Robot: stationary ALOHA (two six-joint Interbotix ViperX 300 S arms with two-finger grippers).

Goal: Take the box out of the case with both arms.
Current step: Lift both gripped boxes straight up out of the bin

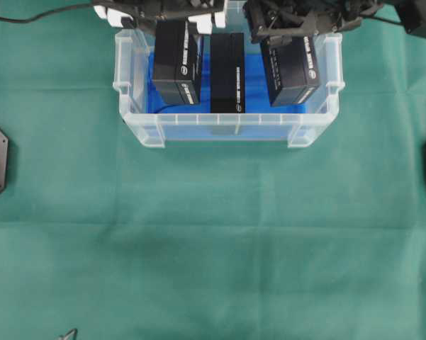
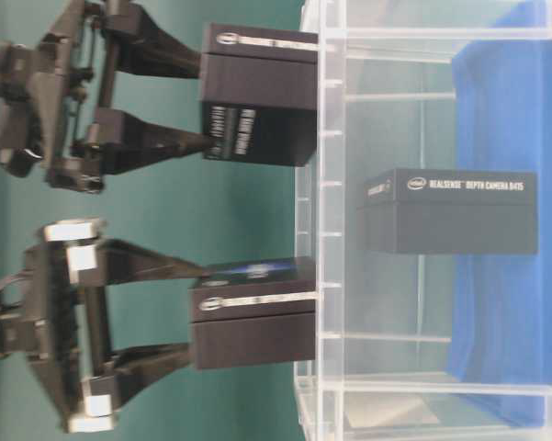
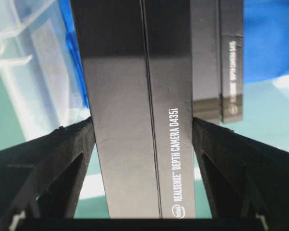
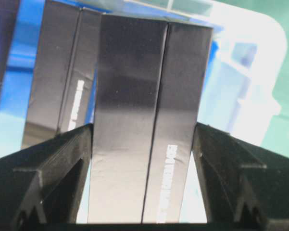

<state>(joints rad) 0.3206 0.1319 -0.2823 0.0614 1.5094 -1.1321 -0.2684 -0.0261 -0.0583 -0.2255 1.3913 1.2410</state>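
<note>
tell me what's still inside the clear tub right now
One black box stands on the blue lining inside the tub. The other two boxes are lifted out, one in each gripper. The far end of the tub is hidden by the arms.

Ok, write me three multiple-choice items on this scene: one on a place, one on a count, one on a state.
1. Where is the middle box?
A. On the case's blue lining
B. On the green cloth
C. In a tool

2. How many black boxes show?
A. Two
B. Three
C. Four

3. The left tool is:
A. Open and empty
B. Shut on a box
C. Out of view

Key: 1 A, it rests inside the clear case. 2 B, the overhead view shows three. 3 B, its fingers press both sides of the left box.
</note>
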